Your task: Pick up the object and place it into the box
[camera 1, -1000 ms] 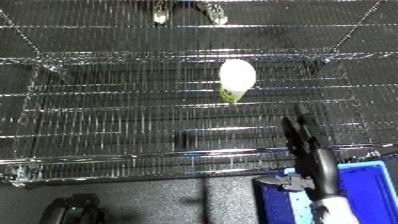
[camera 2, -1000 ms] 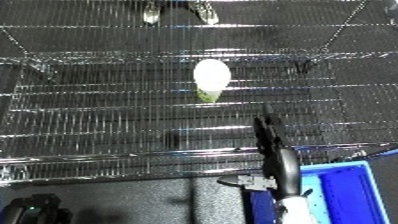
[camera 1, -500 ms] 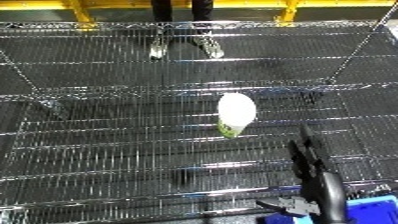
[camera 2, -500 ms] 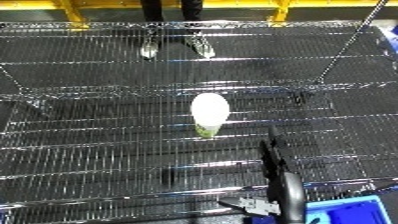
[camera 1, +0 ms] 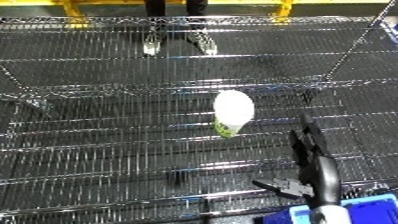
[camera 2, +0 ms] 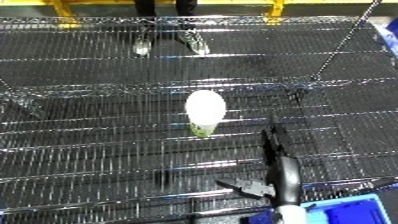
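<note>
A white cup-shaped object (camera 1: 233, 112) with a green base stands on the wire shelf (camera 1: 107, 130), its wide white end pointing up. My right hand (camera 1: 313, 160) reaches up from the lower right, fingers straight and thumb spread to the left, open and holding nothing. Its fingertips (camera 1: 300, 136) end just right of and below the object, apart from it. A corner of the blue bin (camera 2: 342, 212) shows at the bottom right under the forearm. No left hand is visible.
The wire shelf fills nearly the whole view, with a thin upright rod (camera 1: 348, 47) at the right. A person's shoes (camera 1: 178, 44) stand on the floor beyond the shelf's far edge, below a yellow line.
The camera has tilted up, so the shelf and object sit lower in the picture. My right hand has reached forward, closer to the object; less of the blue bin shows.
</note>
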